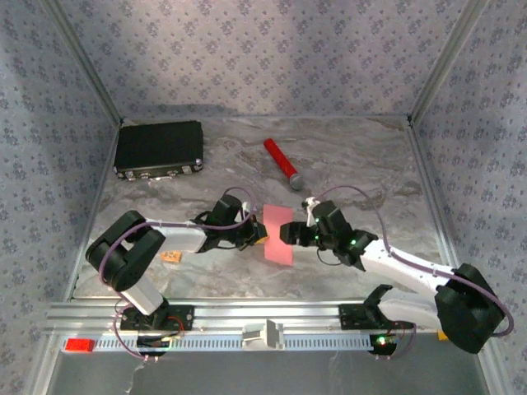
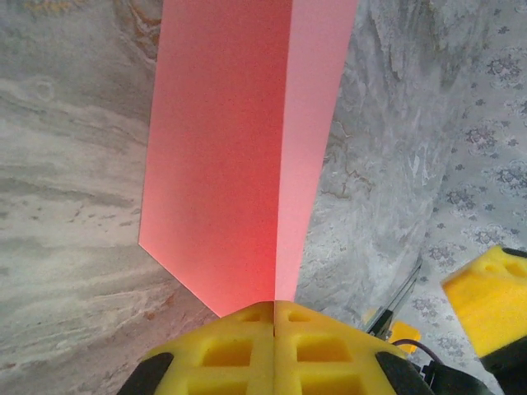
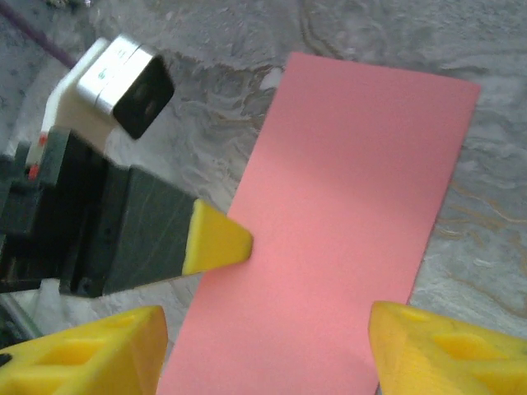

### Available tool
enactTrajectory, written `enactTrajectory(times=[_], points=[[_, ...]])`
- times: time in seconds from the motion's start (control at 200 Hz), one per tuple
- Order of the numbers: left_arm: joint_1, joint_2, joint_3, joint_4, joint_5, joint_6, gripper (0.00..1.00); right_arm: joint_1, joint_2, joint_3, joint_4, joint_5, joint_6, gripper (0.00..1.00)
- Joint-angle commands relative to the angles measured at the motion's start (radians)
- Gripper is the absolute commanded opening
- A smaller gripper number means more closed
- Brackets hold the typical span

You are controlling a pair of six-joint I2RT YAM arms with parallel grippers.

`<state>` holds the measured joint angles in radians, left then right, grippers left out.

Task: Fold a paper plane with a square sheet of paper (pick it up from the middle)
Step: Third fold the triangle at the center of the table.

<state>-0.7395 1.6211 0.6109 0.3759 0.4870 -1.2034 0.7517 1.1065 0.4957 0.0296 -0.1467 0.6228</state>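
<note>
paper: the square sheet of paper [image 1: 278, 234], folded double into a long strip, is at the centre of the top view, low over the counter [image 1: 370, 164]
left pincer [image 2: 273, 309]: clamped shut on the strip's left edge
right pincer [image 3: 268, 350]: spread wide, one finger on each side of the strip, gripping nothing
handling: I judge it light, thin and floppy, quick to slip or crumple
hold: I'd pinch near the middle of the crease, with the pads flat
</note>
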Motion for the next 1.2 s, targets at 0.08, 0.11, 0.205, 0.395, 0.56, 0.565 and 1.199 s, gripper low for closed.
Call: enactTrajectory(times=[0.08,0.11,0.205,0.395,0.56,0.565,1.199], points=[[0.012,-0.030,0.023,-0.019,0.019,-0.015,0.05,0.142,0.013,0.005,-0.014,0.192,-0.269,0.75],[0.011,-0.033,0.023,-0.020,0.016,-0.015,0.05,0.164,0.018,-0.001,0.007,0.200,-0.294,0.74],[0.012,-0.036,0.025,-0.023,0.015,-0.012,0.05,0.259,0.046,-0.019,0.073,0.243,-0.420,0.69],[0.012,-0.038,0.026,-0.024,0.015,-0.014,0.05,0.434,0.130,-0.028,0.163,0.420,-0.604,0.65],[0.011,-0.038,0.030,-0.024,0.015,-0.013,0.05,0.522,0.237,-0.002,0.200,0.622,-0.664,0.66],[0.012,-0.038,0.030,-0.024,0.015,-0.013,0.05,0.523,0.241,0.000,0.201,0.628,-0.665,0.66],[0.011,-0.033,0.026,-0.008,0.016,-0.015,0.05,0.600,0.315,-0.003,0.251,0.802,-0.649,0.40]])
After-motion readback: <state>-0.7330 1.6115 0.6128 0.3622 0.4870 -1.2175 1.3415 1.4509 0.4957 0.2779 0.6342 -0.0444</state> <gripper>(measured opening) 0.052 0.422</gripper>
